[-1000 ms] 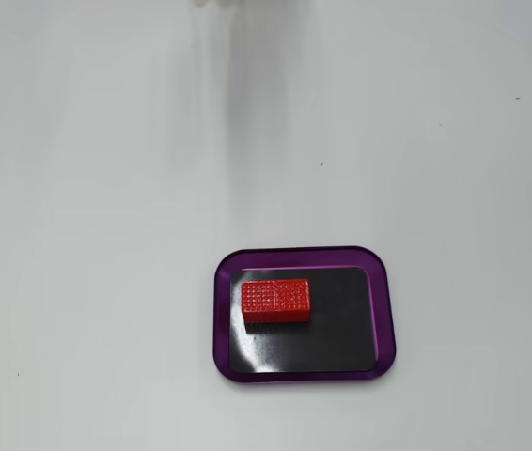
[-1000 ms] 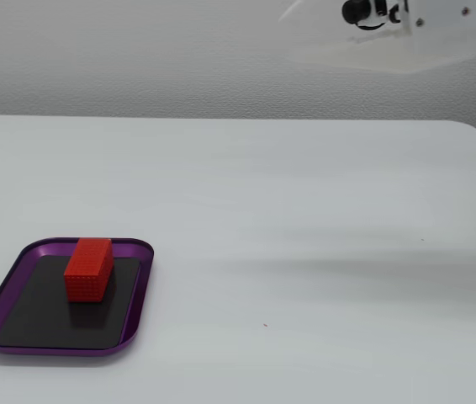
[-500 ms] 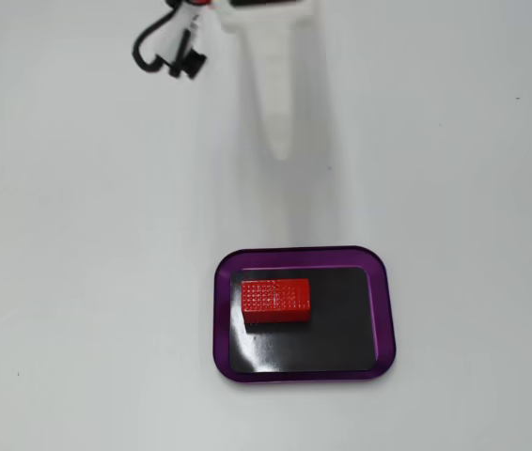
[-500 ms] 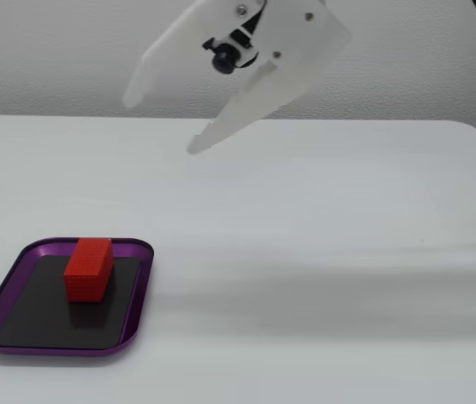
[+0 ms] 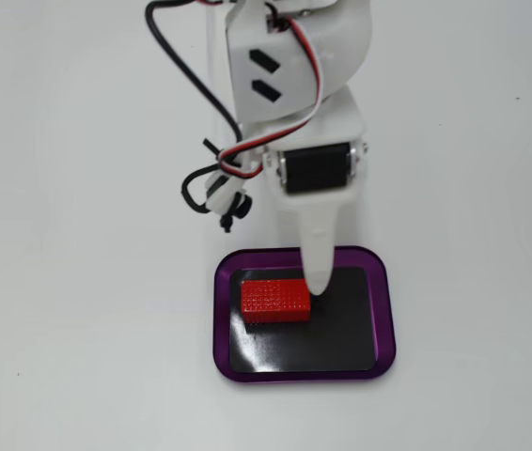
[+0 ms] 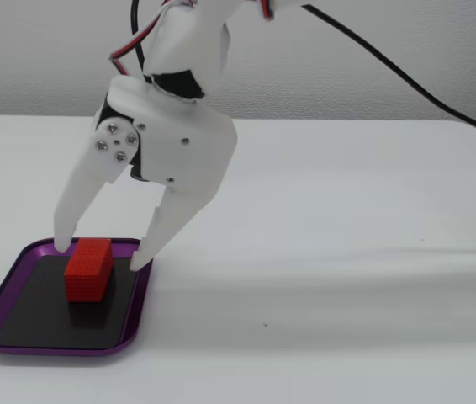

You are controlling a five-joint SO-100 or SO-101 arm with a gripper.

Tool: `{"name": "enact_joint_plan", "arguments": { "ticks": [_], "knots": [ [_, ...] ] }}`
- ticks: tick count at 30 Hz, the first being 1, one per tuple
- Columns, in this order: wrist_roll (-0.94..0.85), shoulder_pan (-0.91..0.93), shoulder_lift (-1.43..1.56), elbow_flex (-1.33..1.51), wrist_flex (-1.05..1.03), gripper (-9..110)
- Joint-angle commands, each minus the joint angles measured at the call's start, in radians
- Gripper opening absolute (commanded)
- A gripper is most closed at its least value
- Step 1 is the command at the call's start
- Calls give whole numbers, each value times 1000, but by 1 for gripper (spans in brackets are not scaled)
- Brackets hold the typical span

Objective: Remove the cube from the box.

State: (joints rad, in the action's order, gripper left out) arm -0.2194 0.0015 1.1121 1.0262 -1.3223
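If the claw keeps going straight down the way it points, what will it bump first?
Probably the cube: the open claw straddles it inside the box. Its fingertips might reach the floor first; depth is unclear.

White arm reaching down from above, wrist pitched forward. Gripper (image 6: 101, 255) spread wide, fingers (image 6: 76, 204) pointing downward, tips apart. Black, red and white cabling looped beside wrist.
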Motion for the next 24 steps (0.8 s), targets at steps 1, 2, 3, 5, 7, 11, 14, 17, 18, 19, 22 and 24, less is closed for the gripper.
{"name": "enact_joint_plan", "arguments": {
  "ticks": [1,2,3,5,7,11,14,17,18,19,22,24],
  "knots": [
    [18,31,-32,-72,5,18],
    [21,41,-43,-87,5,18],
    [23,52,-54,-104,6,18],
    [25,78,-72,-130,6,18],
    [25,92,-92,-156,6,18],
    [18,92,-118,-187,6,18],
    [23,92,-138,-189,6,18],
    [25,87,-166,-187,18,18],
    [25,86,-175,-187,20,18],
    [25,84,-183,-187,20,18],
    [25,84,-195,-189,32,17],
    [25,87,-195,-187,41,17]
  ]
}}
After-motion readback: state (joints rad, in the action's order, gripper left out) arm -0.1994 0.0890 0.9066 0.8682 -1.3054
